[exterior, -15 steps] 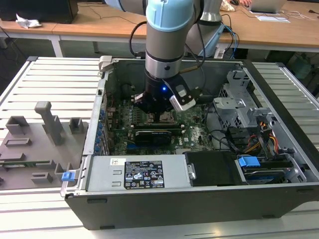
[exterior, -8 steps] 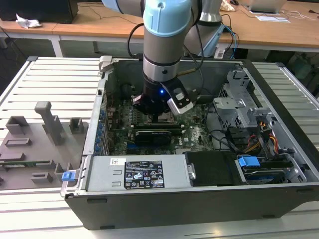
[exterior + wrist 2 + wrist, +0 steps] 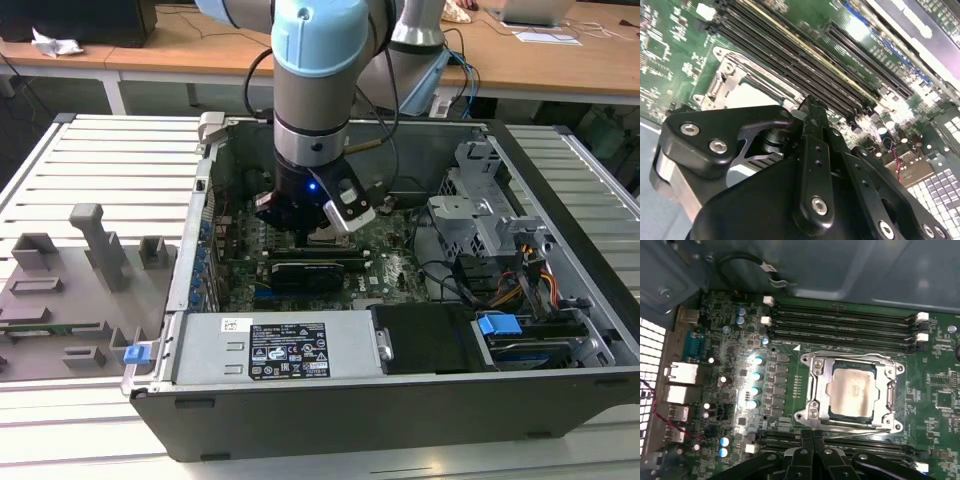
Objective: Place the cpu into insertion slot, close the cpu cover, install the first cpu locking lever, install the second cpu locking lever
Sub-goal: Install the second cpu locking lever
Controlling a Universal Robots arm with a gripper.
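First wrist view: one cpu [image 3: 852,392] under one cpu cover [image 3: 816,390].

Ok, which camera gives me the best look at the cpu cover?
The first wrist view: the cpu cover shows whole, lying flat around the cpu in its window. In the second wrist view the gripper hides most of it, leaving one corner. In the exterior view the arm blocks that spot.

This is looking like a robotics lab: an opened computer case [image 3: 400,300] is lying on a slatted metal tabletop [image 3: 110,160], grey fixtures [image 3: 90,260] are standing at the exterior view's left, and cluttered wooden desks [image 3: 200,50] are running along the far side.
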